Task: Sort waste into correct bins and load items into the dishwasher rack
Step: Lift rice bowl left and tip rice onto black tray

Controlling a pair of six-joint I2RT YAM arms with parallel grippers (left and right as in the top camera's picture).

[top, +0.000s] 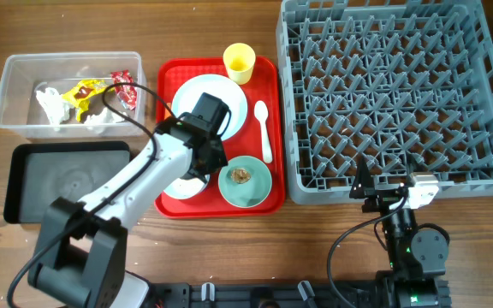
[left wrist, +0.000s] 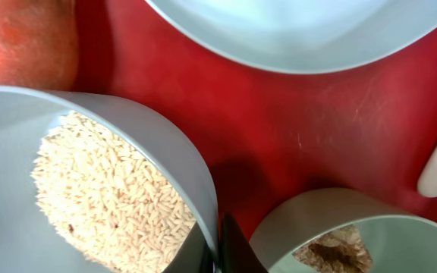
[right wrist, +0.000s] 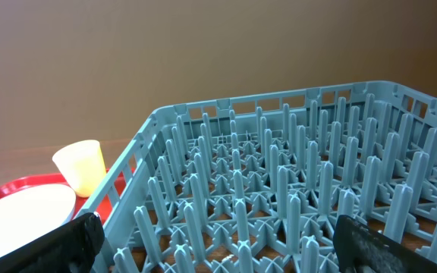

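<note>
The left gripper (left wrist: 217, 244), clamped on the rice bowl (left wrist: 169, 148) rim at lower centre, should lift level to keep the grains (left wrist: 105, 197) in; the right gripper (right wrist: 222, 246) gapes.

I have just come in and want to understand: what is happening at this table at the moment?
The left claw is shut on the rim of the rice bowl, which sits on the red tray beside the plate and the second bowl. The right claw hangs open at the near edge of the dishwasher rack, where nothing is loaded yet. Wrappers and tissue lie in the clear tub.
</note>
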